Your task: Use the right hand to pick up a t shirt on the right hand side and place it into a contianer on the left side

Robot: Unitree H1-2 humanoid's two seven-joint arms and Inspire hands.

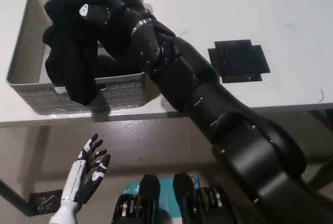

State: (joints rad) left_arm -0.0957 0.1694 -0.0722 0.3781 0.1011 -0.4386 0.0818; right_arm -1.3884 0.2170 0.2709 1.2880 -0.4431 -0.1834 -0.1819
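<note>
Head view: the black right hand reaches across the white counter from the lower right and sits above the grey mesh basket at the far left. Its fingers are open and have let go of a black t-shirt. The shirt lies beneath the hand in the basket, and its lower end drapes across the near wall, reaching down past the rim on the outside. Most of the basket's floor is hidden by the cloth and the arm; only the left wall, part of the far wall and the near wall show. The basket stands close to the near edge of the counter.

A flat black square pad lies on the counter to the right of the arm, well apart from the basket.

The white left hand rests at the lower left, below the counter's near edge, over the floor. Its fingers are spread apart and it holds nothing.
</note>
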